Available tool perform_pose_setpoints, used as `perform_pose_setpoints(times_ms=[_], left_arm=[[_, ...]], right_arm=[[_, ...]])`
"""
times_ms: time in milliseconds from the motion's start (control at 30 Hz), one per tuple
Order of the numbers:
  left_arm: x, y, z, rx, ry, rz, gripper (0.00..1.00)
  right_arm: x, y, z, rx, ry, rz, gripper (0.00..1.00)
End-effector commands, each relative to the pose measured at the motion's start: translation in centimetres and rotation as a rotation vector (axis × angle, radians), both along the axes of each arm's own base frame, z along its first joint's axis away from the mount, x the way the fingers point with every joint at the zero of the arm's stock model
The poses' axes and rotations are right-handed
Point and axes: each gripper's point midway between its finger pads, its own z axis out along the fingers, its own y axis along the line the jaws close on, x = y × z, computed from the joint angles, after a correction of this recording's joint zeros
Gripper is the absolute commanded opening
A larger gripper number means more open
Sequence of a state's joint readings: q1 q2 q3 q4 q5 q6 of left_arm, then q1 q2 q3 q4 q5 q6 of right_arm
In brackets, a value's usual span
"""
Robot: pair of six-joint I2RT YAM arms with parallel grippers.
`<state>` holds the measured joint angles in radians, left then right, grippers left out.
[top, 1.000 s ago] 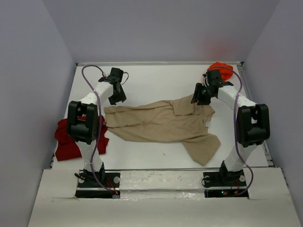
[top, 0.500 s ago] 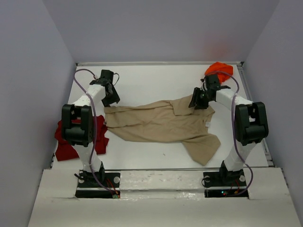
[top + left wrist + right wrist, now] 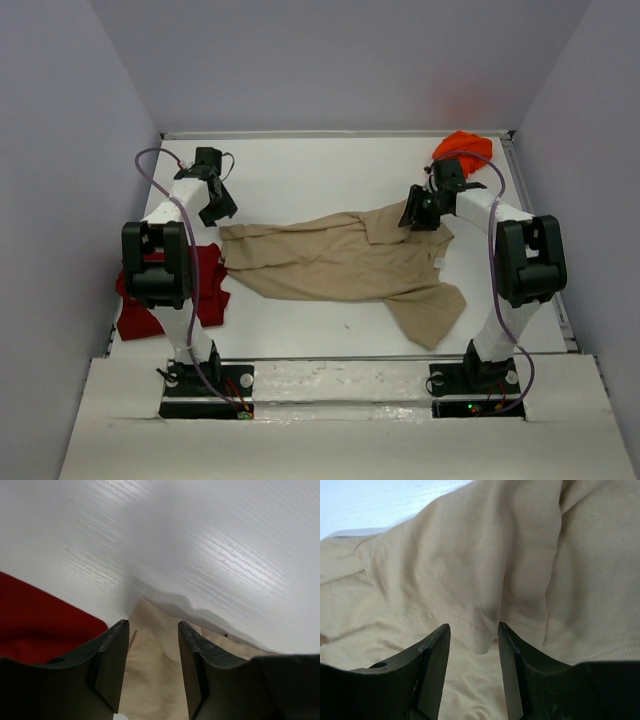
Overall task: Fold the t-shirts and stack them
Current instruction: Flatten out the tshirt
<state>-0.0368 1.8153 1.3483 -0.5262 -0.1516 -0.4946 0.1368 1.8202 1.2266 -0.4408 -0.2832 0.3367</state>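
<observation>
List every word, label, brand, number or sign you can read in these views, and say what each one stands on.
No text can be read in any view.
Small pale mark, perhaps a tag, on the tan t-shirt: too small to read.
Dark red t-shirt and orange t-shirt: no print visible.

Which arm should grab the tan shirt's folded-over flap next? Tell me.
Right. The right gripper hangs open directly over that flap of the tan shirt; the left gripper sits off the shirt's opposite corner.
</observation>
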Motion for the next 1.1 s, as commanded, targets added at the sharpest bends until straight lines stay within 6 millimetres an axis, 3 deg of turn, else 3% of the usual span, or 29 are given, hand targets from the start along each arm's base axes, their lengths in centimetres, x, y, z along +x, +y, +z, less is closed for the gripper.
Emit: perform_pose_setpoints(times_ms=[0, 300, 500, 667, 733, 933, 1067], left_arm=[[0.0, 0.6, 1.0, 0.014, -0.013, 0.007, 0.54], [-0.6, 0.5, -0.9, -0.014, 0.036, 0.016, 0.54], [-1.3, -1.0, -3.1, -0.101, 0.081, -0.018, 0.53], [-1.1, -1.2, -2.1, -0.106, 0.051, -0.028, 0.53], [-1.3, -1.1, -1.7, -0.102, 0.047, -0.033, 0.53], [-1.3, -0.9, -0.4, -0.089, 0.010, -0.036, 0.53], [-1.3, -1.1, -0.5, -0.097, 0.010, -0.045, 0.53]], right_arm=[[1.1, -0.4, 1.5, -0.012, -0.061, -0.015, 0.49], [1.2, -1.0, 1.9, -0.040, -0.074, -0.025, 0.49], [1.1, -2.0, -0.8, -0.078, 0.004, -0.066, 0.49], [1.5, -1.7, -2.1, -0.064, 0.035, -0.063, 0.48], [1.6, -2.5, -2.5, -0.107, 0.034, -0.093, 0.48], [1.7, -3.5, -1.3, -0.125, 0.012, -0.117, 0.48], [1.6, -4.0, -0.4, -0.150, -0.003, -0.125, 0.48]])
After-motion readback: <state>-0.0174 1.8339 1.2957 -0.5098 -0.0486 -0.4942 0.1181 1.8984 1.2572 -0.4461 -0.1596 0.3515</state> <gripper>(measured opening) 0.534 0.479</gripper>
